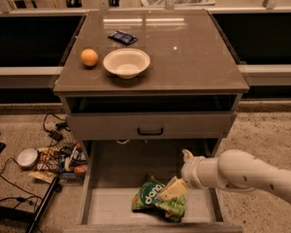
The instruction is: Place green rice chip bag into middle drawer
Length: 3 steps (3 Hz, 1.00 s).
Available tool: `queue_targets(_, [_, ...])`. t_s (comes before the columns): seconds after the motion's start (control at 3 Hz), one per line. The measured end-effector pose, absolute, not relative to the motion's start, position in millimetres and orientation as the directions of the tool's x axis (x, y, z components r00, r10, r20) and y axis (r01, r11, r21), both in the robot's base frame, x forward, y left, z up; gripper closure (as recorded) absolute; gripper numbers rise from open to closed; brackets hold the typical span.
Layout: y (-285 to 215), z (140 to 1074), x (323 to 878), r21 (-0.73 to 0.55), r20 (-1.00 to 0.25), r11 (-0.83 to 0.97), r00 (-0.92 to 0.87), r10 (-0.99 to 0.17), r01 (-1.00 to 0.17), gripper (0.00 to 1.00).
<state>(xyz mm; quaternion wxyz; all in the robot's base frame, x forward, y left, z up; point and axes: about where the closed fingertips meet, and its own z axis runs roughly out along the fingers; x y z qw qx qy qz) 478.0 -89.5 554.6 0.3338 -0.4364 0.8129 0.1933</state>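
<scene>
Clearly glossy green snack bag (152, 199) inside grey wooden drawer box (109, 205); pale gripper (173, 189) atop bag, holding nothing; retreat should leave bag inside.

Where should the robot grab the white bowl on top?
Probably by the rim, from above: the white bowl sits upright and open, so the thin edge is easiest to pinch. The gripper is down at the green rice chip bag in the middle drawer.

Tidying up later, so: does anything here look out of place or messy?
Yes: cables and snack packets litter the floor left of the cabinet. The green rice chip bag lies crumpled in the middle drawer, the gripper over it.
</scene>
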Motion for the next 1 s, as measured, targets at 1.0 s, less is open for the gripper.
queue_targets(1.0, [-154.2,744.7,479.2,-0.145,-0.513,0.382,-0.260,-0.818,-0.913,0.00])
